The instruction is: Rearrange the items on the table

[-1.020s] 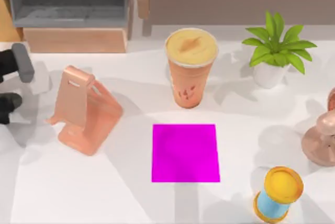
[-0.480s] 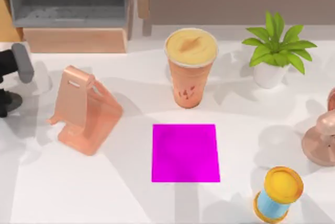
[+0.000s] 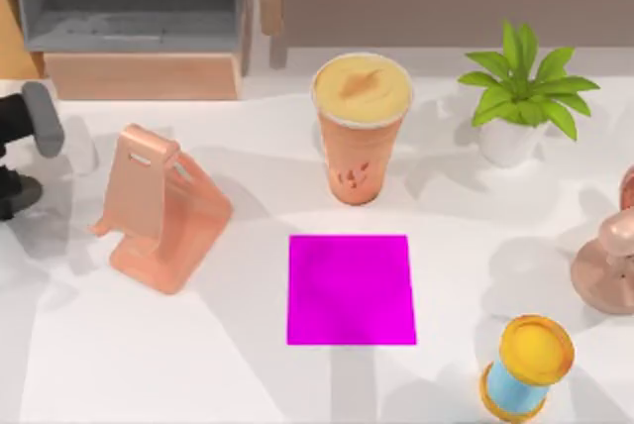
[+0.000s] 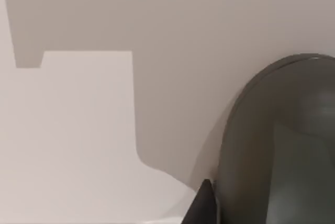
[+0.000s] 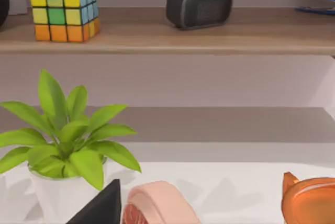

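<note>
The left gripper (image 3: 12, 155) sits at the wide white table's (image 3: 149, 365) left edge with the dark grey oval computer mouse (image 3: 42, 119) beside it. Both have stayed in nearly the same place over the last second. I cannot tell whether it is clamped on the mouse. The tall orange drink cup (image 3: 361, 132) stays at the back middle, behind the bare square magenta mat (image 3: 351, 289), so in my judgement only the mouse is being dealt with. The right gripper (image 5: 102, 209) idles at the right edge, state unclear.
</note>
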`<state>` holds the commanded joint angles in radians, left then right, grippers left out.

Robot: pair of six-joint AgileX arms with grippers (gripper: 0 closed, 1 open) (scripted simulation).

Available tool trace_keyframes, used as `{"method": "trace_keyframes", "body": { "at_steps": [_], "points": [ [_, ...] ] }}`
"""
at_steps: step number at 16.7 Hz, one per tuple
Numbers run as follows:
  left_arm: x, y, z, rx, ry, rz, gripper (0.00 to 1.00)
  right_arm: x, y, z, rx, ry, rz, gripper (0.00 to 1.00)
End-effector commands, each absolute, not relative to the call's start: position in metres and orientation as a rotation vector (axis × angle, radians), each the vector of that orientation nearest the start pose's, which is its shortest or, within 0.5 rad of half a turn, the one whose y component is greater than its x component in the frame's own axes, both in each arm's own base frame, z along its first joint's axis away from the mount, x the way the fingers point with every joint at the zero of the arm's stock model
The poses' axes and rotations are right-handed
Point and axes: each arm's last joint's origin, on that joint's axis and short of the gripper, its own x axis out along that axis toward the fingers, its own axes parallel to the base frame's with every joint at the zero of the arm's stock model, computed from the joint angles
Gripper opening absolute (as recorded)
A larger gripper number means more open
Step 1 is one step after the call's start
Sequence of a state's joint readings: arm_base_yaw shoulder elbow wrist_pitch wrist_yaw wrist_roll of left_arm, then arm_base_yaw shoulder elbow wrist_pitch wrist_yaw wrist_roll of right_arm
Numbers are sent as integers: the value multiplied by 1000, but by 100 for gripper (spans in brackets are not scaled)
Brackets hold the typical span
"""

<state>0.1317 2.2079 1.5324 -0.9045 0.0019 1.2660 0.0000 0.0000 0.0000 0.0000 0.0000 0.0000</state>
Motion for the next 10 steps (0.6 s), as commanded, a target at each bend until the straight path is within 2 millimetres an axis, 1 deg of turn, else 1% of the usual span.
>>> {"method": "trace_keyframes", "body": {
  "at_steps": [2,3,5,6,8,10],
  "points": [
    [407,58,107,872,1396,-880,0,106,-1,160,0,0,0,100],
    [406,56,114,874,1387,-875,0,106,-1,160,0,0,0,100],
    [407,58,117,868,1391,-869,0,106,-1,160,0,0,0,100],
    [408,60,123,865,1393,-868,0,106,-1,160,0,0,0,100],
    [410,60,143,863,1392,-869,0,106,-1,160,0,0,0,100],
    [411,59,170,869,1385,-867,0,106,-1,160,0,0,0,100]
  ]
}}
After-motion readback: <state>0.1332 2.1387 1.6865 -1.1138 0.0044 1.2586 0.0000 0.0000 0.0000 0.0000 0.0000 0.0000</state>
